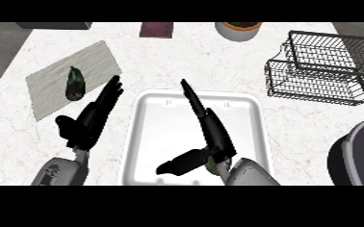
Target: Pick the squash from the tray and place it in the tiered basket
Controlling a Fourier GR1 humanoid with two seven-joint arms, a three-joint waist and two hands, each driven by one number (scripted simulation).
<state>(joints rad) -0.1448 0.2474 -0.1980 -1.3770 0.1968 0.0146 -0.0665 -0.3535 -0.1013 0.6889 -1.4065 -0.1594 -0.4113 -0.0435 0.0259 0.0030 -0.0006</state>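
Observation:
A dark green, elongated vegetable (74, 82) lies on a grey striped mat (53, 86) at the left of the counter. The white tray (153, 139) sits in the middle near me. My right hand (212, 130) hovers over the tray, open, with straight fingers pointing away and the thumb stuck out to the left. A small greenish bit (211, 164) shows under its wrist; I cannot tell what it is. My left hand (89, 118) rests open, fingers up, between the mat and the tray. The black wire tiered basket (316, 69) stands at the far right.
A white pot (238, 30) and a dark red flat object (156, 29) sit along the far edge. A dark round object (348, 156) juts in at the right edge, below the basket. The counter's left edge runs close to the mat.

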